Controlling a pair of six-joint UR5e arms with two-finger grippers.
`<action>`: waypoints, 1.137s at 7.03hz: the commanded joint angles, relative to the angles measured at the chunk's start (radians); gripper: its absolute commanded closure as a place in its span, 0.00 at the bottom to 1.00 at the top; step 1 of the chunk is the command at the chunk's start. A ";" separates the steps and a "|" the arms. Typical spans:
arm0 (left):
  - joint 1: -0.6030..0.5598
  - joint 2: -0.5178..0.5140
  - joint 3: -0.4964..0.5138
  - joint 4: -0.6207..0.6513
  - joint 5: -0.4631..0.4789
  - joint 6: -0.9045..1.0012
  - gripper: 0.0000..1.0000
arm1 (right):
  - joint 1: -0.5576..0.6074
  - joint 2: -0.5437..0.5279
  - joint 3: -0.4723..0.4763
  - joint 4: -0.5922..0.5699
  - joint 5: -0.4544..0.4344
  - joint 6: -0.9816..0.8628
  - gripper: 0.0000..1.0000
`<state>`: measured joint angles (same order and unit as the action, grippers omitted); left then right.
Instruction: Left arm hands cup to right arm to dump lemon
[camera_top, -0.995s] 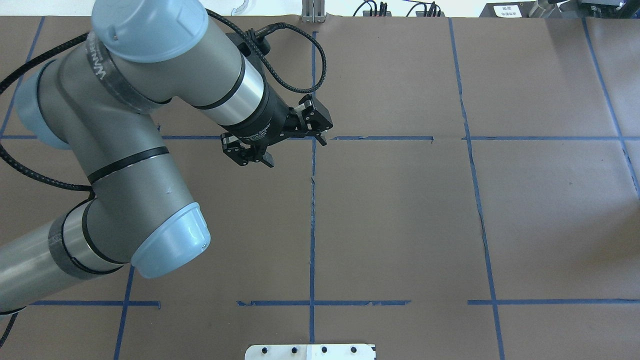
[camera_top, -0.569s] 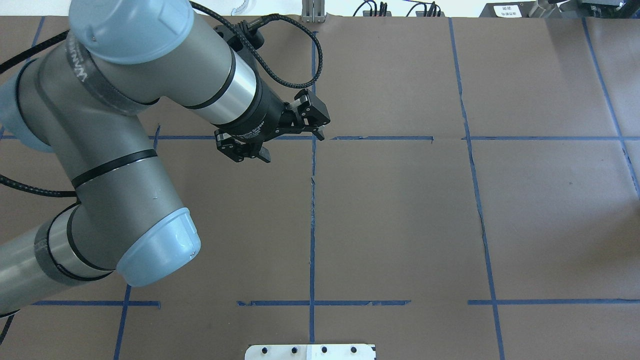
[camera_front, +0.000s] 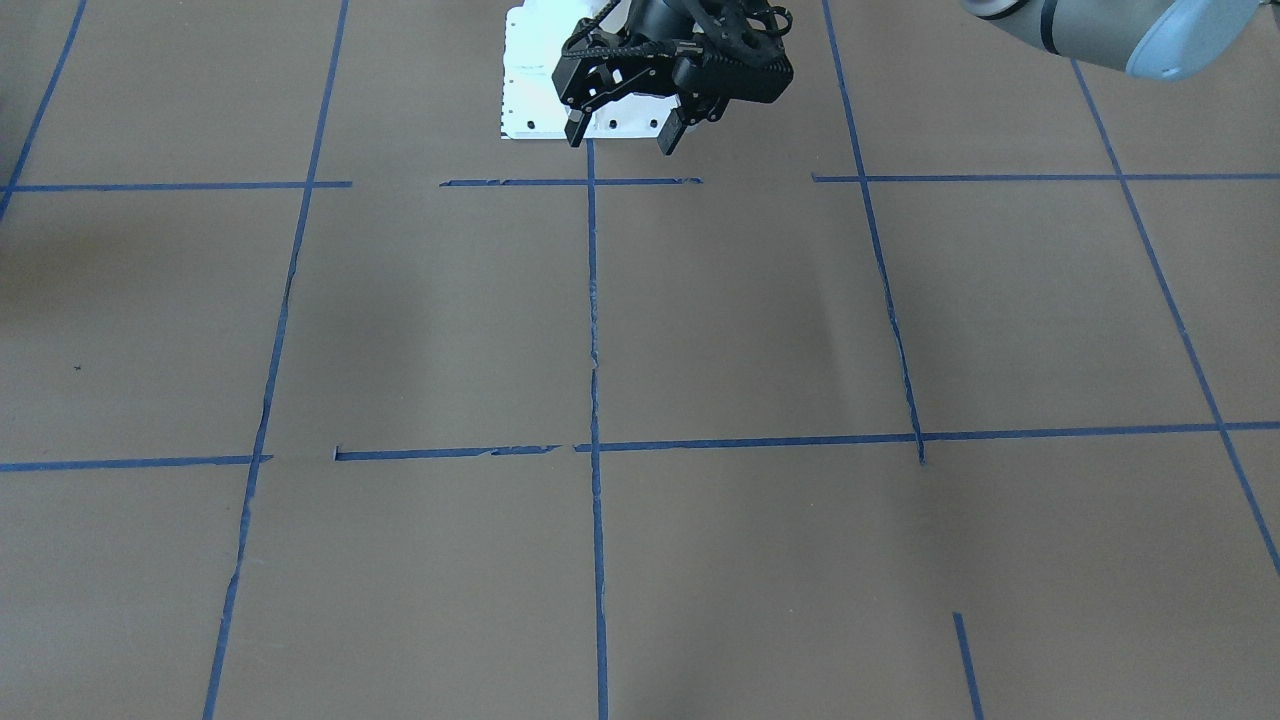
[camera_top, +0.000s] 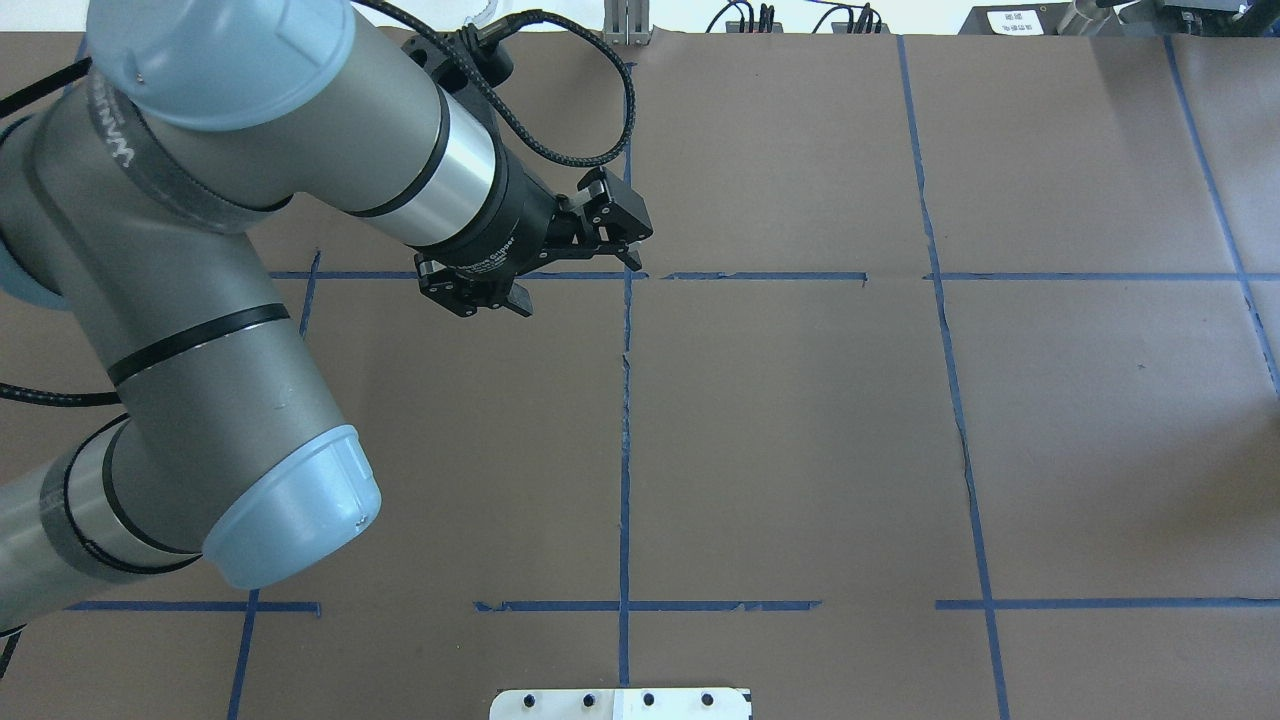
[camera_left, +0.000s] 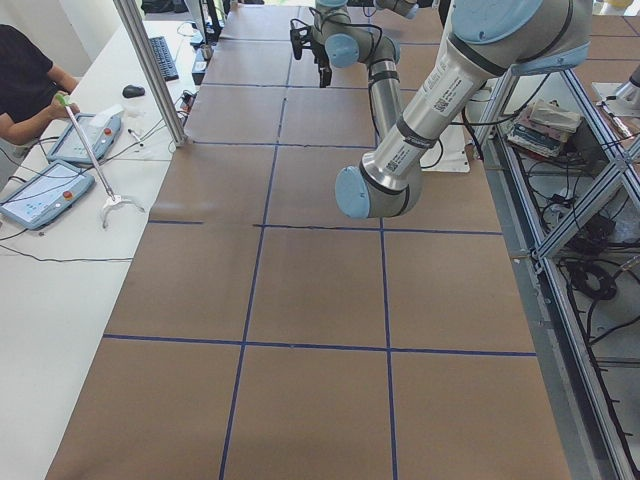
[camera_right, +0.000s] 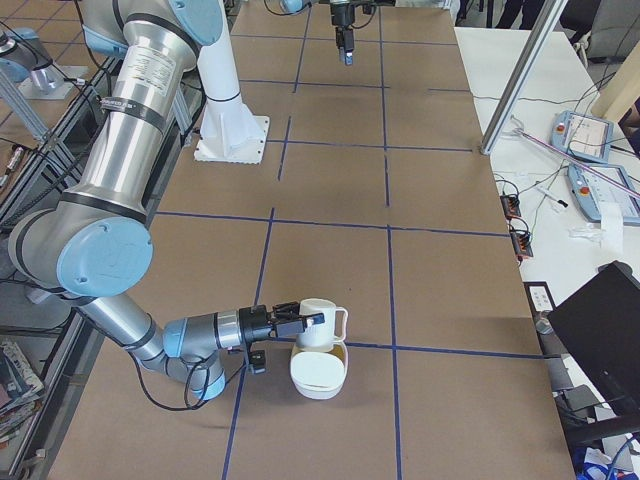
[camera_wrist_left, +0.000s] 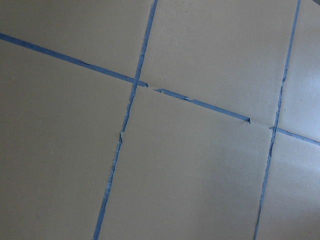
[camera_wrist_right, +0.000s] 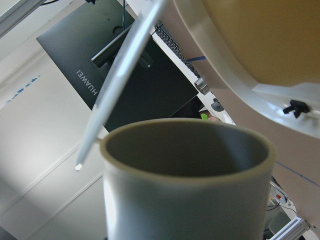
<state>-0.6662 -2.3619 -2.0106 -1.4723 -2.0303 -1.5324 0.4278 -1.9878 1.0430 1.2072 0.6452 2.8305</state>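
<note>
See L gripper (camera_top: 578, 287) spread wide, holding nothing, above brown-paper table (camera_top: 800, 420), beside a blue-tape crossing (camera_top: 627, 276). Locate cup (camera_right: 320, 332) at table's R end, at tip of R gripper (camera_right: 298, 322), just above white bowl (camera_right: 318, 378); contact w/ bowl not determinable. Log R gripper finger state as closed on cup: visible from side cam only, wrist cam filled by cup.

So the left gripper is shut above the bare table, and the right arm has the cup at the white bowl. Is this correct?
Not quite. The left gripper is open: the overhead exterior view shows its fingers spread, nothing between them, above the table. The rest stands: in the exterior right view the cup is at the right arm, by the white bowl.
</note>
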 joint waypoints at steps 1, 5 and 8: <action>0.000 0.004 -0.008 0.001 0.005 0.000 0.00 | 0.005 0.003 0.006 -0.011 0.016 0.027 0.77; 0.000 0.003 -0.010 0.000 0.004 0.002 0.00 | 0.002 0.001 0.217 -0.312 0.034 -0.233 0.74; 0.000 0.003 -0.007 -0.002 0.004 0.003 0.00 | -0.004 0.041 0.401 -0.633 0.068 -0.632 0.72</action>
<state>-0.6658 -2.3580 -2.0180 -1.4729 -2.0263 -1.5296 0.4239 -1.9715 1.3636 0.7040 0.6966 2.3848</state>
